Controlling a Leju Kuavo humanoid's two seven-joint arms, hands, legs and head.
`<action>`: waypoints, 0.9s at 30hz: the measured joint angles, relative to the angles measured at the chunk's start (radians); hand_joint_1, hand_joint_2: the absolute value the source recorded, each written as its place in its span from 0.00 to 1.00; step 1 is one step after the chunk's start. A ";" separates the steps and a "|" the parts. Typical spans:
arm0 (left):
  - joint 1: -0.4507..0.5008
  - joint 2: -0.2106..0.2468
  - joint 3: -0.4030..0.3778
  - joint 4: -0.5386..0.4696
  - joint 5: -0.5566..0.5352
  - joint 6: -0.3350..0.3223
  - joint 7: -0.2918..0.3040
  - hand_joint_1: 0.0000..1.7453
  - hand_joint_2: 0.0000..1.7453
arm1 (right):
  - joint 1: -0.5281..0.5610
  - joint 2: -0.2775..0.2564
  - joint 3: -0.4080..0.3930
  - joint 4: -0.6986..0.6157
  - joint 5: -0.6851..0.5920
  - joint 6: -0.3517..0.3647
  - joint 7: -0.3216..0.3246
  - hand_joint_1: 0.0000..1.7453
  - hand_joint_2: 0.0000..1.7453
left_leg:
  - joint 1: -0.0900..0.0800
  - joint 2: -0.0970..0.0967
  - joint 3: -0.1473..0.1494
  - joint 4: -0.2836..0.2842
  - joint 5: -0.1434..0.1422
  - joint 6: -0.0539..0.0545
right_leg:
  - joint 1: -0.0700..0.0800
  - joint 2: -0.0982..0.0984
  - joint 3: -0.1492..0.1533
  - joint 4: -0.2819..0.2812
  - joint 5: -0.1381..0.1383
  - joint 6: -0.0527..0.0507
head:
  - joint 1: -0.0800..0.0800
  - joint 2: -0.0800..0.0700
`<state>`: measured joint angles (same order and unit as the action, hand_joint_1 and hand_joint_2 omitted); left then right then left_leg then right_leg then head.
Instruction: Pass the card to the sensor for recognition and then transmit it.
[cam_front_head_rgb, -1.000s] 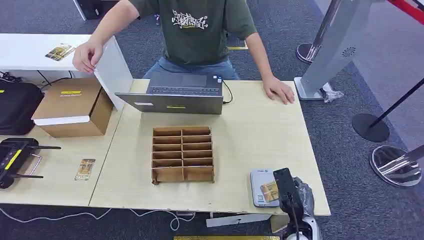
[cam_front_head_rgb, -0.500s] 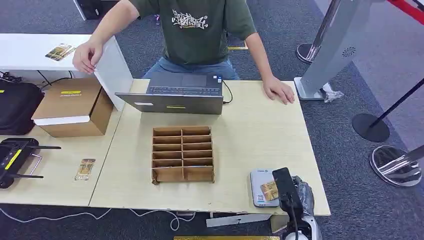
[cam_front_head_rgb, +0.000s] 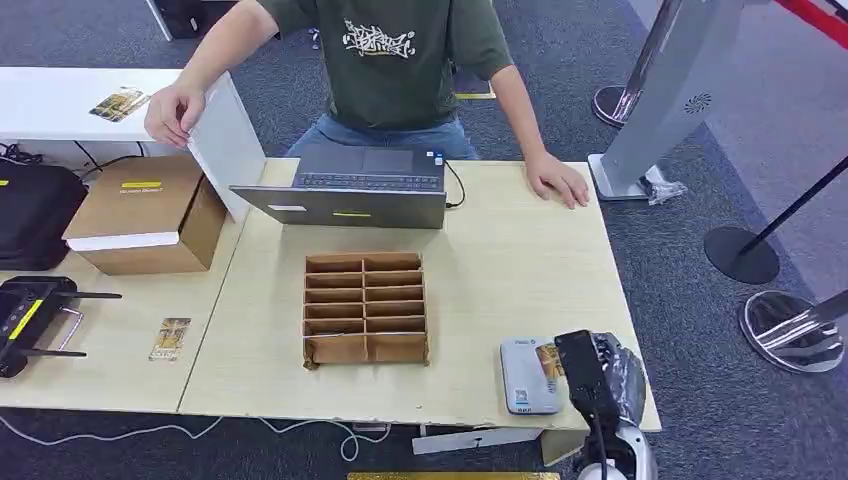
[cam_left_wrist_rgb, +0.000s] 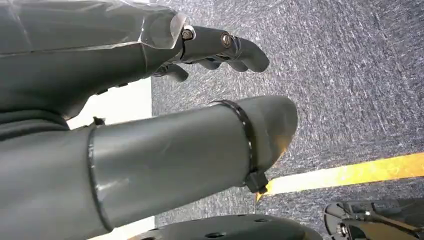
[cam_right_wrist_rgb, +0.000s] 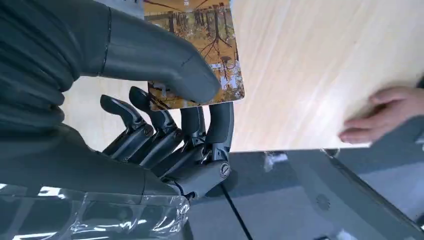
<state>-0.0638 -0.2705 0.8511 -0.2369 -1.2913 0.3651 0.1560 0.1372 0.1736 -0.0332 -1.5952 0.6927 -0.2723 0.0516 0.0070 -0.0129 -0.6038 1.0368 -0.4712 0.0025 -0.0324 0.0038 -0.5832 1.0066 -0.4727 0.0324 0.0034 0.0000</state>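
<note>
The thin rectangular card with the orange-brown tree print (cam_right_wrist_rgb: 200, 55) is pinched between the thumb and fingers of the robot's right hand (cam_right_wrist_rgb: 165, 120), sitting just beside the small grey flat sensor pad (cam_front_head_rgb: 527, 376) at the near right corner of the pale wooden table (cam_front_head_rgb: 500, 270). Looks like the scan step is wrapping up, so next it probably needs to reach across toward the person in the green t-shirt (cam_front_head_rgb: 405, 60). The left hand (cam_left_wrist_rgb: 200, 55) hangs over the carpet, fingers loosely apart, holding nothing.
</note>
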 joint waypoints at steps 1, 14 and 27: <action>0.000 0.000 0.001 0.000 0.000 0.000 0.000 0.00 0.00 | 0.005 0.000 0.004 -0.019 0.006 -0.005 -0.005 1.00 1.00 | 0.000 0.000 0.000 0.000 0.000 0.000 | 0.000 0.000 0.000 0.000 0.000 0.000 | 0.000 0.000; 0.001 0.000 0.007 0.000 -0.002 -0.006 -0.010 0.00 0.00 | 0.048 0.000 0.047 -0.174 0.056 -0.073 -0.068 1.00 1.00 | 0.000 0.000 0.000 0.000 0.000 0.000 | 0.000 0.000 0.000 0.000 0.000 0.000 | 0.000 0.000; 0.000 0.000 0.007 0.000 -0.016 -0.006 -0.021 0.00 0.00 | 0.064 0.000 0.069 -0.245 0.304 -0.205 -0.105 1.00 1.00 | 0.000 0.000 0.000 0.000 0.000 0.000 | 0.000 0.000 0.000 0.000 0.000 0.000 | 0.000 0.000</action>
<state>-0.0637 -0.2708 0.8583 -0.2369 -1.3077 0.3590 0.1350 0.2014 0.1736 0.0362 -1.8402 0.9971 -0.4776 -0.0530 0.0070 -0.0126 -0.6036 1.0368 -0.4714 0.0026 -0.0324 0.0040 -0.5831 1.0066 -0.4728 0.0325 0.0034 0.0000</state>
